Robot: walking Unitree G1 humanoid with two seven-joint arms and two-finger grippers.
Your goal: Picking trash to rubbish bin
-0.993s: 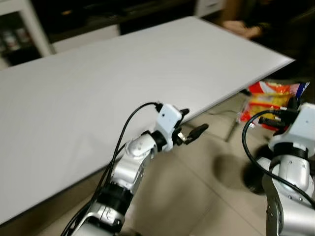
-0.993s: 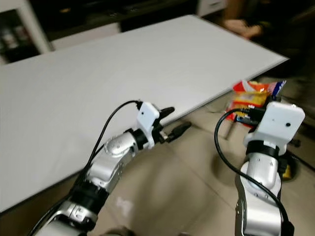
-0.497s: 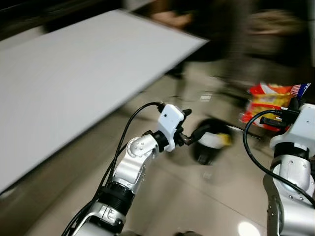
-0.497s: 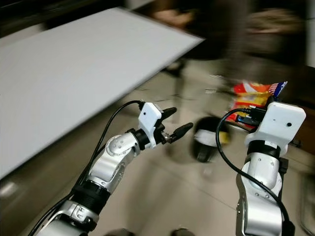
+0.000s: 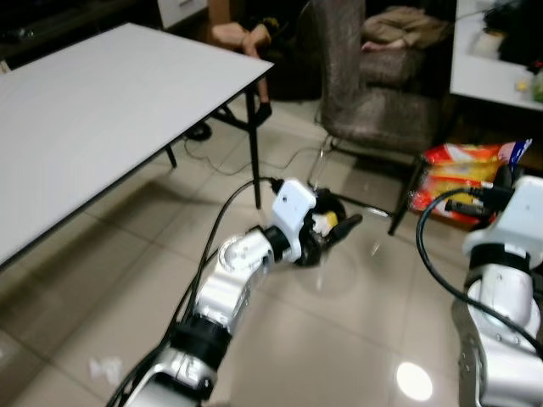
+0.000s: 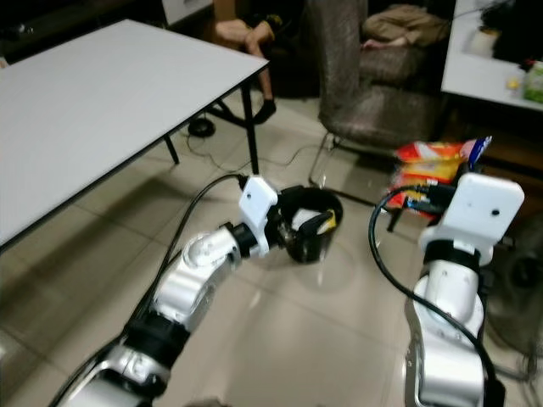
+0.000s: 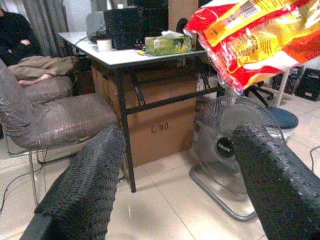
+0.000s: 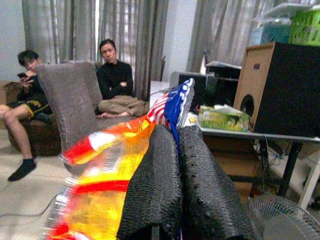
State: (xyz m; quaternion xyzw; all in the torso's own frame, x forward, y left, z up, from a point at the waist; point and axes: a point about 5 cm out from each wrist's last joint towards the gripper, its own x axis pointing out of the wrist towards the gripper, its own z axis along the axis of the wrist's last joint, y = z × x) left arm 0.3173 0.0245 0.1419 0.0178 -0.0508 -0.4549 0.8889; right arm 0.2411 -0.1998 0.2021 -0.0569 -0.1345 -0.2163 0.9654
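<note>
Trash: chip bag [image 5: 462, 176] clenched in right gripper [image 8: 182, 165] | left gripper [image 7: 175, 175] spread, empty | bin [image 6: 312, 222] ahead on floor (drop not yet done)

Both arms are silver, jointed with black rings, each ending in a white boxy wrist housing fed by looping black cables. The left claw [image 5: 338, 229] and right claw [image 8: 182, 195] have textured black fingers.
</note>
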